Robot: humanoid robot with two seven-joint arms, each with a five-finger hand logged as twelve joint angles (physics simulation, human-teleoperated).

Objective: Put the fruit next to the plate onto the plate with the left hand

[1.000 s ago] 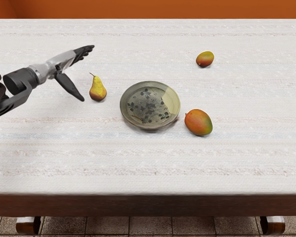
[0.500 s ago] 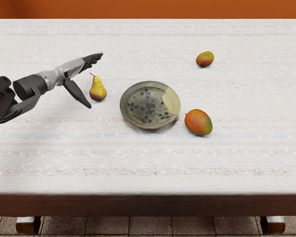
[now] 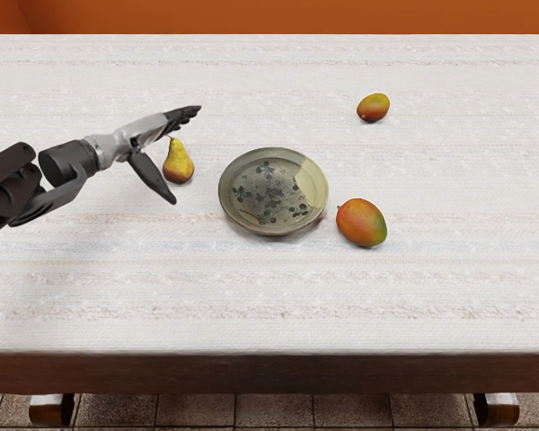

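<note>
- Locate the front edge of the table (image 3: 269, 373) at the near side; tiled floor (image 3: 269, 411) shows beneath it.
- Find the large mango (image 3: 361, 223) lying on the tabletop, near and right of centre. It sits just beside the right near rim of the plate, with a narrow gap between them.
- Note the plate (image 3: 316, 184) at the centre of the table. It is a round, greenish dish with a dark mottled pattern, and nothing lies on it.
- Identify the pear (image 3: 180, 164) just left of the plate, standing upright with its stem up, apart from the rim. It rests on the table, not on the plate.
- Observe the left hand (image 3: 153, 144), whose arm enters from the left edge. The hand is open and holds nothing: its fingers (image 3: 178, 116) stretch out past the far side of the pear, and the thumb (image 3: 154, 178) points down at the pear's near left side. You cannot tell whether the thumb touches the fruit.
- Note the small mango (image 3: 373, 107) far and right, well apart from the plate.
</note>
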